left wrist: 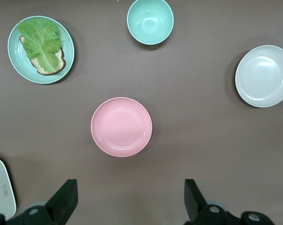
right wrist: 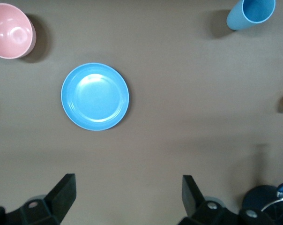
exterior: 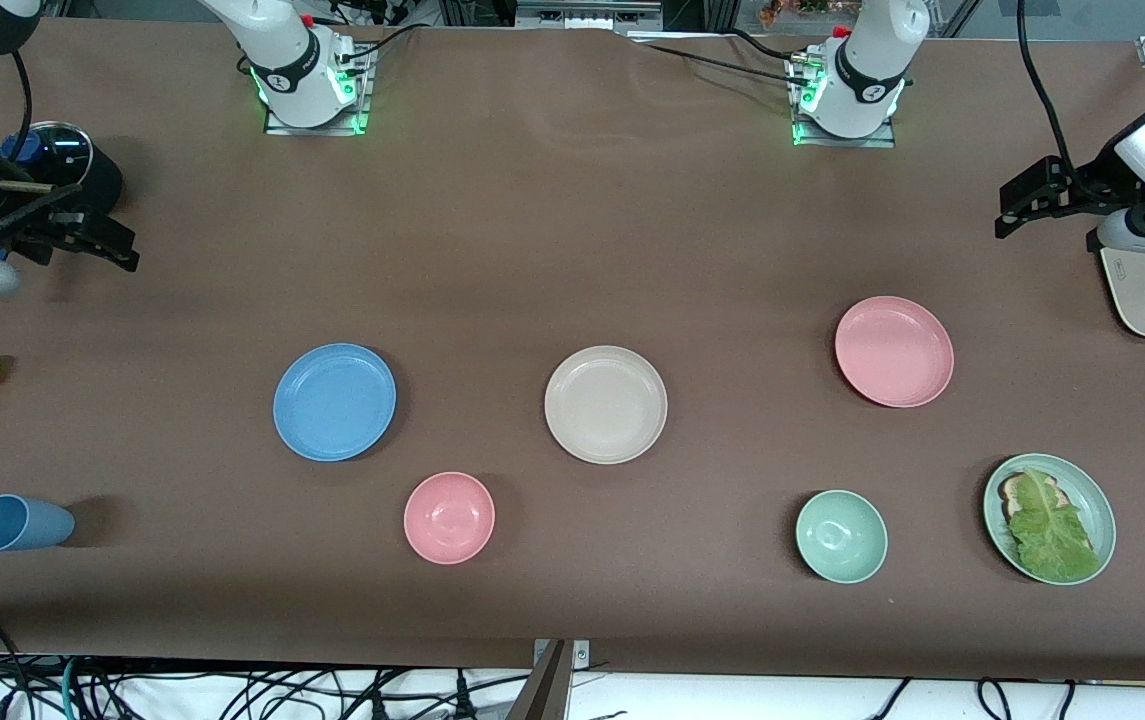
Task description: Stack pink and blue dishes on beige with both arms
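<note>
Both tools gape empty: the left tool (exterior: 1017, 210) high over the worktop's end near the pink plate (exterior: 894, 351), the right tool (exterior: 97, 240) near the blue plate (exterior: 334, 401). The beige plate (exterior: 605, 404) sits between. Shallow rims could slip from a pinch.

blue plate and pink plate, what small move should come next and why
Probably lower each open end effector toward its own plate: the right end effector toward the blue plate, the left end effector toward the pink plate. Both plates lie apart from the bare beige plate, ungrasped.
</note>
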`<state>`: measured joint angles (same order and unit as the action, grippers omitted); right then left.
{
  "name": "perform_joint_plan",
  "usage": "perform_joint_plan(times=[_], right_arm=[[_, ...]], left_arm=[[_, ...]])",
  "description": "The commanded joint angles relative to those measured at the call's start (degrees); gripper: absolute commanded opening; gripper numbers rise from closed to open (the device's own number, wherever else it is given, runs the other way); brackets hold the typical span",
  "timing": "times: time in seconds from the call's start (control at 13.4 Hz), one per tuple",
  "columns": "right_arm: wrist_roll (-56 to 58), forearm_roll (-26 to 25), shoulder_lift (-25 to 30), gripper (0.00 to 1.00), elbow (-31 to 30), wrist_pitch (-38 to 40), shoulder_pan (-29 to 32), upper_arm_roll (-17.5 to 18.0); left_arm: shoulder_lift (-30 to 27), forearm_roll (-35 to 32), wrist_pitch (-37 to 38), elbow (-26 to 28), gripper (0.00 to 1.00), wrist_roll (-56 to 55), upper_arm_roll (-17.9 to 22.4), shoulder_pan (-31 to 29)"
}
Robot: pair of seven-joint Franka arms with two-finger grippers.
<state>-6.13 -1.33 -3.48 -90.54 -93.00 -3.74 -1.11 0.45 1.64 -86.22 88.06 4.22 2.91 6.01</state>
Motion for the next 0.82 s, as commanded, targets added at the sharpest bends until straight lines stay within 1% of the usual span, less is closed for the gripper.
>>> perform_joint_plan(times=[0.0,0.45,0.74], right_arm=[[-0.4,-0.2,-1.6,1.0,2.2,-0.4,0.5,0.1],[-0.4,-0.4,-1.6,1.0,2.3,-0.5,1.6,0.1],[-0.4,-1.7,-1.6,1.0,2.5,-0.2,1.5,0.1]], left_arm=[[1.0,1.0,0.8,-2.0,1.0,0.0,0.1,-0.3],[1.0,1.1,0.8,-2.0,1.0,0.0,0.1,-0.3],[1.8,1.2,0.8,-2.9,1.0,0.0,0.1,-0.2]])
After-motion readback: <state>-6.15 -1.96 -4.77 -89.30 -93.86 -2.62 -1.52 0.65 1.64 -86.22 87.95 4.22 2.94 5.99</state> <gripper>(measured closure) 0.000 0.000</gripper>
